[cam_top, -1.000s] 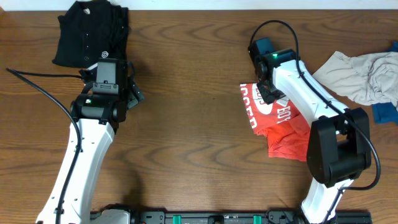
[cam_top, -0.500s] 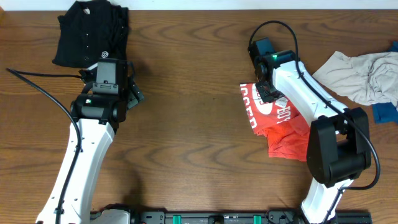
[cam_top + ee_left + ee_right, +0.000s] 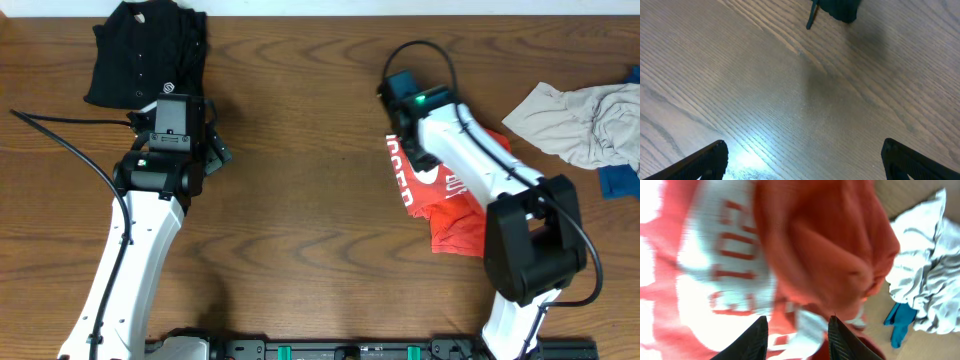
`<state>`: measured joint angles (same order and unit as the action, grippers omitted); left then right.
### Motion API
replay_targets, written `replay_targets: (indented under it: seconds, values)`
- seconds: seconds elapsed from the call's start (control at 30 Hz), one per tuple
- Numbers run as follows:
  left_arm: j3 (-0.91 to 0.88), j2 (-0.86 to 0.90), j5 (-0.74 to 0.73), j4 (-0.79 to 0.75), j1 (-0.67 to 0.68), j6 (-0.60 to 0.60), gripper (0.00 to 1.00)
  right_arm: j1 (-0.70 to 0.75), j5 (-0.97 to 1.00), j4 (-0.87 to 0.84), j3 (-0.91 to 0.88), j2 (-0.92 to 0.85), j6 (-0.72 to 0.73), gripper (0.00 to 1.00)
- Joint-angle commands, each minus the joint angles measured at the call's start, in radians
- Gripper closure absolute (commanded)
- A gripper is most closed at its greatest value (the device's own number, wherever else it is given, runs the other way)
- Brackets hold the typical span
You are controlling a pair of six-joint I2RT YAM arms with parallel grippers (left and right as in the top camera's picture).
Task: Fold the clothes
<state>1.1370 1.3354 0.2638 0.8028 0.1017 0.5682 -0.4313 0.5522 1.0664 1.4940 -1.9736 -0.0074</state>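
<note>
Red-orange T-shirt [image 3: 460, 225] lies under the right gripper [image 3: 797, 321], jaws part open above its cloth. Left gripper [image 3: 805, 145] hangs over the desk [image 3: 300, 150], jaws spread wide open.

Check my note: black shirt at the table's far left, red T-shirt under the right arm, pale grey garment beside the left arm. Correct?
The pale grey garment lies at the right edge, beside the right arm, not the left; the overhead view shows it. The black shirt and red T-shirt are as noted.
</note>
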Motion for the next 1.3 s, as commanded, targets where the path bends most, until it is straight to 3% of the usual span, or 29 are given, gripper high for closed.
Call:
replay_targets:
  seconds: [0.0, 1.27]
  values:
    - [-0.017, 0.010, -0.002, -0.004, -0.003, -0.013, 0.02, -0.049, 0.048, 0.001, 0.016, 0.006, 0.021, 0.63]
    - [-0.021, 0.012, -0.002, -0.004, -0.003, -0.014, 0.02, 0.098, -0.029, -0.088, 0.008, -0.069, -0.035, 0.62]
